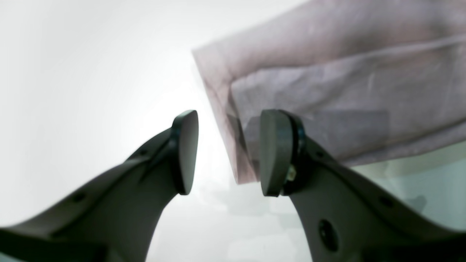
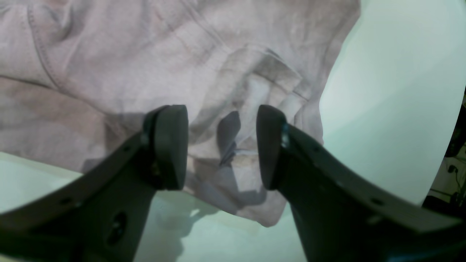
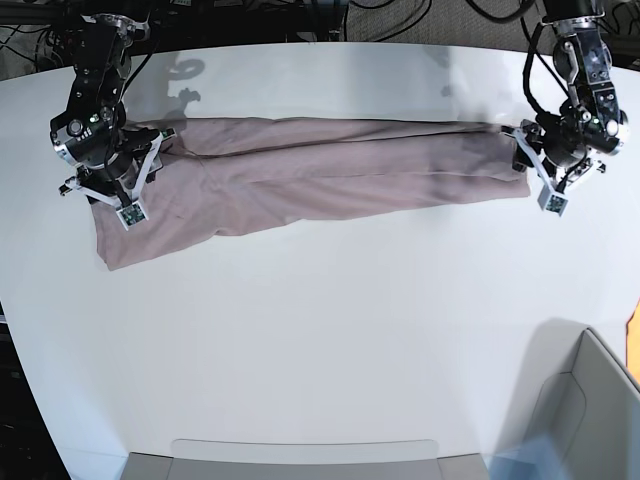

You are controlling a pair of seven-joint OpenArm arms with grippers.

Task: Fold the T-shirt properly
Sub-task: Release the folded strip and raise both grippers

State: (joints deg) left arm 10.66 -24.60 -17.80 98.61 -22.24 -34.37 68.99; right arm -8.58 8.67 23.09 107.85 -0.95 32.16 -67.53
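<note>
The mauve-pink T-shirt (image 3: 300, 175) lies on the white table (image 3: 330, 330), folded into a long narrow band running left to right. My left gripper (image 1: 229, 153) stands open at the band's right end. A corner of the T-shirt (image 1: 327, 72) lies flat just beside its right pad (image 1: 275, 153), and nothing is held. My right gripper (image 2: 220, 145) is open above the crumpled left end of the T-shirt (image 2: 145, 54), with the cloth resting below the jaws. In the base view the left arm (image 3: 560, 150) is on the right and the right arm (image 3: 100, 150) on the left.
A grey bin (image 3: 590, 400) stands at the table's front right corner. A grey tray edge (image 3: 300, 460) runs along the front. Cables hang behind the table's far edge.
</note>
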